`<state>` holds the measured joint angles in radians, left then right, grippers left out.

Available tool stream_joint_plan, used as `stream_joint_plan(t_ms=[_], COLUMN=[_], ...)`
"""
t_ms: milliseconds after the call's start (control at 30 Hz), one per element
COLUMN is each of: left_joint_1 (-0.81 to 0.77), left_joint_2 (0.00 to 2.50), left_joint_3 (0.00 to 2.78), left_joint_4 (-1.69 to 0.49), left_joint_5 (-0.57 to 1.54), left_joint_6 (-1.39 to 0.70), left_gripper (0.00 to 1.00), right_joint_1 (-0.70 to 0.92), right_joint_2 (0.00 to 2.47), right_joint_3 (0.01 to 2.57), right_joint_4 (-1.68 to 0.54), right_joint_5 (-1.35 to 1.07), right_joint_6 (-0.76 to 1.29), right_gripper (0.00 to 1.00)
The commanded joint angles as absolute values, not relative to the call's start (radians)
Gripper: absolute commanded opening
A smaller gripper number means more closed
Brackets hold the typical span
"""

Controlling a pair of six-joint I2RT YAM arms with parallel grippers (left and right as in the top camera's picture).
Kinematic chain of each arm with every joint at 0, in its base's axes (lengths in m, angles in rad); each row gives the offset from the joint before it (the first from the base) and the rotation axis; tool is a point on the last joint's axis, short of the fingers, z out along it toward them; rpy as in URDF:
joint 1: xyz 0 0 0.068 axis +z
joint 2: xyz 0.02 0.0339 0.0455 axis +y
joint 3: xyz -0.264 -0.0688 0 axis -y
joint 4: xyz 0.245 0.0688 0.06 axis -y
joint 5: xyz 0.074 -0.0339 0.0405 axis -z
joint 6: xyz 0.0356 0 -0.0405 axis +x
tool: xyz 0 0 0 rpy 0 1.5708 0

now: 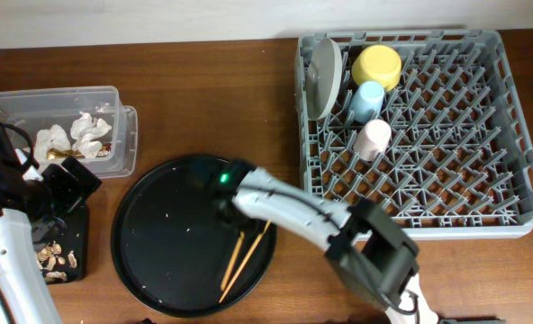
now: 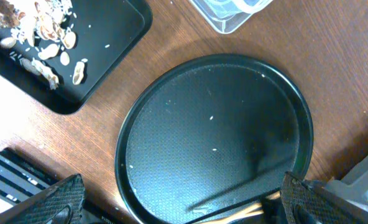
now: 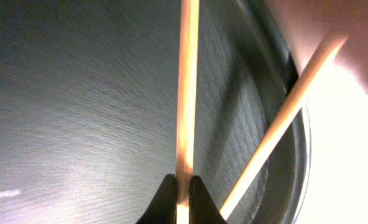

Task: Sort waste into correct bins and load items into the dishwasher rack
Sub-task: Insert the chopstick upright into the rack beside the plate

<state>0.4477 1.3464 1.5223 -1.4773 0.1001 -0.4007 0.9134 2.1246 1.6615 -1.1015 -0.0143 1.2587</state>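
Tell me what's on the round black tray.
Two chopsticks sit on the tray, plus a few pale specks. The right fingers pinch one stick. Overhead, the right arm covers the sticks' upper ends.

You are operating at a robotics lab bench staged as a kitchen wash-up station. Evidence: a grey dishwasher rack (image 1: 465, 228) (crockery loaded) standing directly on a wood-grain worktop (image 1: 203, 99), with a white left arm (image 1: 5, 261) and right arm (image 1: 289, 205) over the worktop.
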Motion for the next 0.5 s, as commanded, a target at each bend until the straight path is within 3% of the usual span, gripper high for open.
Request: stream_joint_plan(t_ms=[0, 100, 200, 367, 467], left_joint_1=[0.453, 0.453, 0.453, 0.453, 0.453], left_joint_2=[1.343, 1.343, 1.343, 1.343, 1.343], left_joint_3=[1.531, 1.531, 1.531, 1.531, 1.531], left_joint_4=[-1.478, -1.478, -1.479, -1.479, -1.478], left_joint_5=[0.100, 0.100, 0.100, 0.100, 0.100], left_joint_6=[-0.388, -0.388, -0.388, -0.388, -0.388], left_gripper=[1.00, 1.00, 1.00, 1.00, 1.00], right_joint_1=[0.770, 0.572, 0.373, 0.181, 0.161], right_joint_2=[2.030, 1.993, 1.995, 2.004, 2.032], right_joint_3=[1.884, 2.087, 2.125, 2.109, 2.096], right_joint_4=[-1.270, -1.456, -1.537, -1.574, -1.522], right_joint_5=[0.002, 0.013, 0.013, -0.050, -0.080], right_joint_6=[0.910, 0.557, 0.254, 0.032, 0.042], right_gripper=[0.04, 0.04, 0.04, 0.04, 0.04])
